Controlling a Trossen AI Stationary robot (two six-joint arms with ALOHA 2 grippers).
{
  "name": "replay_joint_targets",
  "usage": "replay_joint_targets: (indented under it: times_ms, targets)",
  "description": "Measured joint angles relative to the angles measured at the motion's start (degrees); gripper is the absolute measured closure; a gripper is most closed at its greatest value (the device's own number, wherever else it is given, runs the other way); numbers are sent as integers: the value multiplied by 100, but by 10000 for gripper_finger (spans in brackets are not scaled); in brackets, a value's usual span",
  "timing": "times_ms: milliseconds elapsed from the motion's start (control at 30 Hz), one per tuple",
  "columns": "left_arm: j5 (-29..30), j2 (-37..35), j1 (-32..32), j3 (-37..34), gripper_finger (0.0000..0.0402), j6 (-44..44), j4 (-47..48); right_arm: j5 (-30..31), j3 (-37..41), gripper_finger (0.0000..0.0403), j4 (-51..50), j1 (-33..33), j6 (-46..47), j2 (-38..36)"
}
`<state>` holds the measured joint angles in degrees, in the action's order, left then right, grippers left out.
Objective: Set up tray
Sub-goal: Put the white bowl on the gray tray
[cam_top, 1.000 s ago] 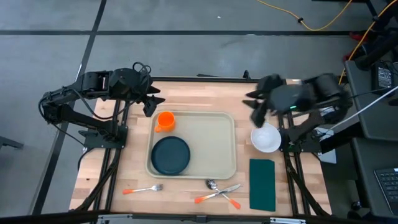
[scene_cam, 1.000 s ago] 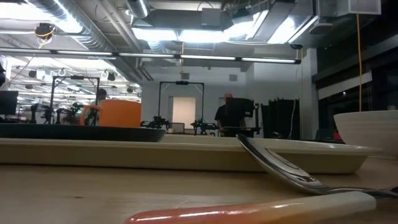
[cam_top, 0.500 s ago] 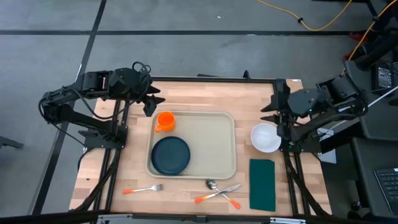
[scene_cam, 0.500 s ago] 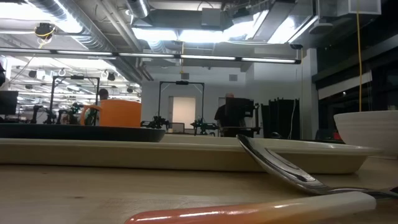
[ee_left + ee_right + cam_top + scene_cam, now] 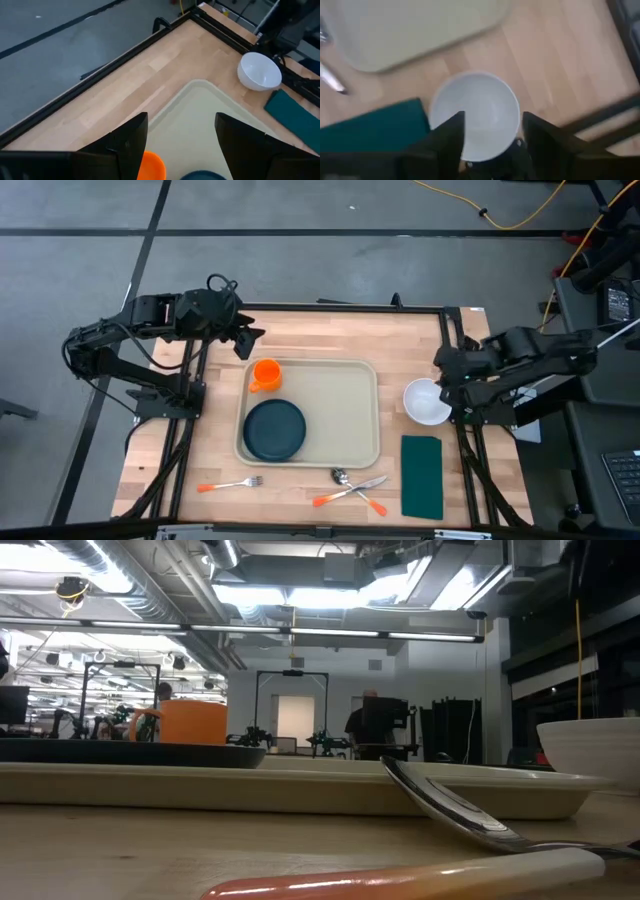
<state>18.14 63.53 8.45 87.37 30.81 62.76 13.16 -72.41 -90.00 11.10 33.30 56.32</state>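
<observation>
Now the right tool [image 5: 447, 383], spread open and empty, hovers at the white bowl [image 5: 427, 401], right of the tray [image 5: 340, 405] at frame centre; it should straddle the rim squarely before closing.

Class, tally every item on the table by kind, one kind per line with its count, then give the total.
tray: 1
plate: 1
cup: 1
bowl: 1
napkin: 1
fork: 1
spoon: 1
knife: 1
Total: 8
</observation>
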Motion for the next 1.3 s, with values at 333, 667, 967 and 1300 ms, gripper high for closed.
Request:
replay_joint_targets:
  times_ms: [333, 667, 967, 1300]
  targets:
    - [51, 0, 0, 0, 177, 303, 0, -36, 1072, 76, 500, -658, 213, -27]
    - [185, 141, 0, 0, 177, 299, 2, -390, 2456, 68, 1671, -1853, -982, -25]
    - [-6, 499, 0, 0, 177, 104, 11, -746, 2859, 68, 2090, -2966, -1913, -18]
    - [-27, 749, 0, 0, 177, 91, 22, -1448, 2859, 77, 2105, -3729, -2623, 709]
